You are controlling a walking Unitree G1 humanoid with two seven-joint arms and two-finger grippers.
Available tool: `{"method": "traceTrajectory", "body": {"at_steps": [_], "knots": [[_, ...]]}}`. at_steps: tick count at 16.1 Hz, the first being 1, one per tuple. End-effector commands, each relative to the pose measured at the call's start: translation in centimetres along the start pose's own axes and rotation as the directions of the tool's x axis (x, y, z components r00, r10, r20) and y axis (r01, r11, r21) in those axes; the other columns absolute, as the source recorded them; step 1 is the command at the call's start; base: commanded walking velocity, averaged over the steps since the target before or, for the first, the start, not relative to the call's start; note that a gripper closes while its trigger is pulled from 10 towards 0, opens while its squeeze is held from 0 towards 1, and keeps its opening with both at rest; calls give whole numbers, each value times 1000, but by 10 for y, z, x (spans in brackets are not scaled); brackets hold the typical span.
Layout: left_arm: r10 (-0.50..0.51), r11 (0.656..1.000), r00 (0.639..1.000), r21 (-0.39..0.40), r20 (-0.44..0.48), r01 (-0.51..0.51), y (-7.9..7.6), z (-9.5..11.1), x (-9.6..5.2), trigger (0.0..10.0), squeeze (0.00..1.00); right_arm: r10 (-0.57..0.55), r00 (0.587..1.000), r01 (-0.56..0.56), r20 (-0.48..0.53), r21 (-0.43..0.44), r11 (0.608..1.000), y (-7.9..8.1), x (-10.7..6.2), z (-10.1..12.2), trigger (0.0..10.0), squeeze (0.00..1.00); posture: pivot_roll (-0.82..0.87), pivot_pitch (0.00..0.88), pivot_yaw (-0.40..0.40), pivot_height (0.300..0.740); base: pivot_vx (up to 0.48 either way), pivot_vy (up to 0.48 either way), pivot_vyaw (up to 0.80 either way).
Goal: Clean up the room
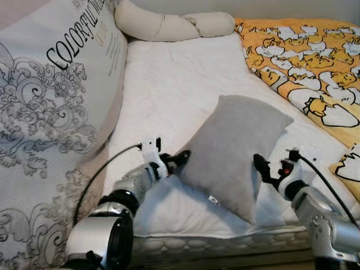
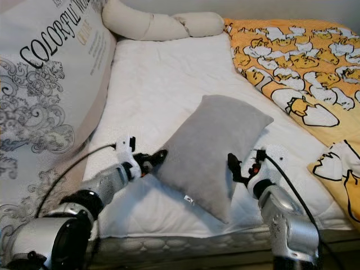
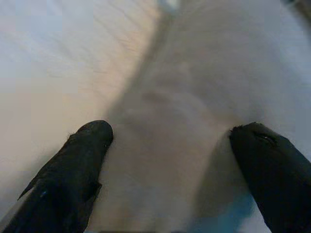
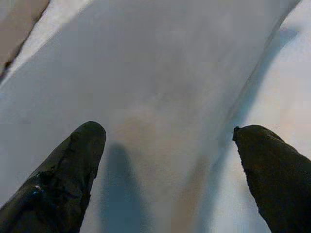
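Observation:
A grey pillow (image 1: 233,149) stands tilted on the white bed (image 1: 180,79) near its front edge. My left gripper (image 1: 181,159) touches the pillow's left edge. My right gripper (image 1: 260,166) presses against its right side. In the left wrist view the left gripper (image 3: 170,131) is open, and the grey fabric lies between its two black fingers (image 3: 77,160). The right gripper (image 4: 167,128) is also open, its fingers (image 4: 68,170) spread around the pillow's surface. A small tag (image 1: 213,199) shows on the pillow's lower edge.
A big white cushion (image 1: 50,101) with grey scrollwork and lettering leans along the bed's left side. A cream bolster (image 1: 169,25) lies at the head. A yellow duck-print blanket (image 1: 306,56) covers the right side. The mattress's front edge (image 1: 225,243) runs just below my arms.

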State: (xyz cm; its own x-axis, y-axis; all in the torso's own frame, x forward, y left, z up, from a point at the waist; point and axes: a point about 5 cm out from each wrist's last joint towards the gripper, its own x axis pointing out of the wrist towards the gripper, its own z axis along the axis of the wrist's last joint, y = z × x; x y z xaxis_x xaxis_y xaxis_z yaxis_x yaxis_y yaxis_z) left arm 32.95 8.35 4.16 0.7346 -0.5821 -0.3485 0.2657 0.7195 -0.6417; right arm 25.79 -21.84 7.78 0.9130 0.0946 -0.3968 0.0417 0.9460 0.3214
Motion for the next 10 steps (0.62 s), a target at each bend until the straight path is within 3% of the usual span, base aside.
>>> {"method": "traceTrajectory", "body": {"at_steps": [1, 3, 5, 6, 7, 8, 9, 10], "knots": [[-123, 992, 992, -15, -32, 122, -18, 0, 7, 10000, 0, 11, 999, -9, -37, 51, 999, -4, 7, -9, 10000, 0, -256, 0, 69, 740, 0, 0, 0], [-196, 981, 978, -2, -75, 196, -28, -6, 10, 10000, 0, -1, 997, 3, -81, 26, 1000, -9, 12, -19, 10000, 0, -245, 0, 70, 740, 0, 0, 0], [-216, 971, 969, 80, -119, 227, -35, -14, 14, 10000, 0, -5, 993, 10, -117, 38, 999, -15, 17, -27, 10000, 0, -236, 0, 72, 740, 0, 0, 0], [-186, 969, 972, 136, -145, 206, -36, -17, 15, 3412, 0, 2, 992, 6, -126, 65, 998, -16, 19, -29, 10000, 0, -228, 0, 75, 740, 0, 0, 0], [-155, 968, 975, 171, -159, 182, -34, -20, 15, 3412, 0, 8, 991, 2, -130, 76, 997, -17, 20, -31, 10000, 0, -226, 0, 75, 740, 0, 0, 0], [-115, 961, 977, 229, -179, 154, -32, -22, 15, 0, 0, 16, 990, -3, -142, 94, 996, -18, 23, -34, 4314, 0, -221, 0, 77, 740, 0, 0, 0], [-89, 953, 978, 269, -189, 138, -29, -24, 14, 0, 0, 32, 985, -13, -168, 110, 994, -19, 25, -39, 0, 0, -216, 0, 81, 740, 0, 0, 0], [-78, 954, 980, 271, -184, 127, -28, -23, 14, 0, 0, 41, 979, -19, -198, 113, 993, -19, 26, -45, 0, 0, -213, 0, 82, 740, 0, 0, 0]]}}
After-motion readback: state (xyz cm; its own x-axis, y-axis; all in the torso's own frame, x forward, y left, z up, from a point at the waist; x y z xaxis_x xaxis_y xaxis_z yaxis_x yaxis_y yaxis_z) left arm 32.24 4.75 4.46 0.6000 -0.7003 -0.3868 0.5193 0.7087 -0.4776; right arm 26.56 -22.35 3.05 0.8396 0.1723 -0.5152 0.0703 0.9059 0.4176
